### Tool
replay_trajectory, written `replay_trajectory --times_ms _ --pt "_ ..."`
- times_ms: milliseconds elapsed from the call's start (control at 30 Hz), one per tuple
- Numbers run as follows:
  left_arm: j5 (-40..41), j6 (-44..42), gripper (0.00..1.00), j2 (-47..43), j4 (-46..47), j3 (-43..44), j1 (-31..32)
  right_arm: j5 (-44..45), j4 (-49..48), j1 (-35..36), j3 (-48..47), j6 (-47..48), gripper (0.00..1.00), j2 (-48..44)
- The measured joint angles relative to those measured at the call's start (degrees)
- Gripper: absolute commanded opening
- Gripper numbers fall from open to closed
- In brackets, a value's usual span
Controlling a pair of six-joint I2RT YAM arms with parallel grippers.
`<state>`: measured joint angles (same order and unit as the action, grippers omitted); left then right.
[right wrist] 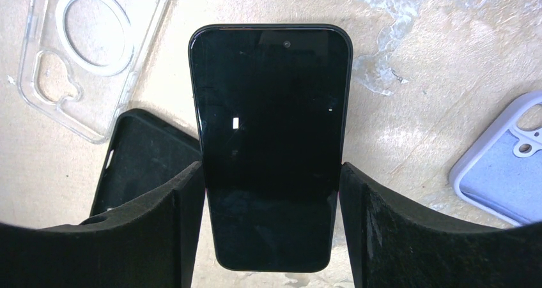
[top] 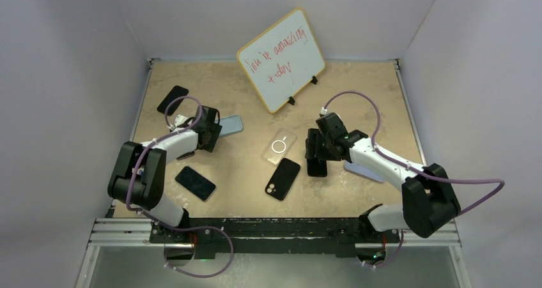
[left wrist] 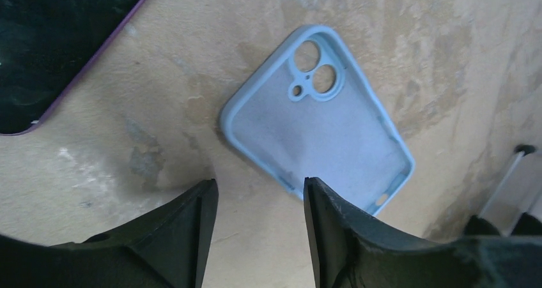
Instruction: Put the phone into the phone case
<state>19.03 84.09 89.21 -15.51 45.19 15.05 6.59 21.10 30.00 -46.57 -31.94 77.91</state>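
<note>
**Task item.** The phone (right wrist: 271, 141) lies screen up just right of the desk's (top: 358, 90) centre, on the near side. The right gripper (right wrist: 270, 170) is set about as wide as the handset, with a finger against each long edge. It appears to grip across the width. I cannot tell whether the phone is off the surface.

**Receiving item.** The blue case (left wrist: 319, 135) lies open side up in the left half of the desk, about midway between the far and near edges. The left gripper (left wrist: 259, 182) is roughly half open and has hold of nothing. Its fingers straddle one long wall of the case without clamping it.

**Handling, in my judgement.** The phone is stiff and fairly dense, with glass faces and smooth, slippery sides. The long edges are the right hold, and a grip near mid-length would prevent tipping. The case looks soft and light, so it will likely slide or flex unless pinned by a wall.

**Surroundings.**
- A black case (right wrist: 137, 151) lies just beside the phone, toward the near edge.
- A clear case (right wrist: 83, 52) lies at centre.
- A lilac case (right wrist: 505, 173) lies near the right arm.
- Three spare handsets sit on the left side, one toward the far-left corner (top: 172, 99), one toward the near-left corner (top: 195, 182) and one partly under the left arm.
- A whiteboard (top: 281, 59) stands at the far edge.

**Obstruction.** The clear and black cases lie between the phone and the blue case, so a carry leftward must pass above them.
</note>
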Motion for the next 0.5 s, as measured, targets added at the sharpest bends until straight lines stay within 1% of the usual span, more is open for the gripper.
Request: replay_trajectory --times_ms 167,267,433,500 --pt "0.74 1.05 0.54 2.73 1.86 1.90 -0.52 -0.17 -0.02 0.07 0.20 0.00 0.45 -0.02" --pt "0.81 1.42 0.50 4.13 2.38 3.10 -0.79 -0.15 -0.02 0.11 0.20 0.02 0.45 -0.13" --pt "0.94 2.08 0.37 6.80 0.48 6.19 -0.79 -0.17 0.00 0.11 0.20 0.02 0.44 -0.42" --pt "0.96 2.23 0.29 7.72 -1.33 7.54 -0.79 -0.17 0.00 0.13 0.20 0.02 0.44 -0.42"
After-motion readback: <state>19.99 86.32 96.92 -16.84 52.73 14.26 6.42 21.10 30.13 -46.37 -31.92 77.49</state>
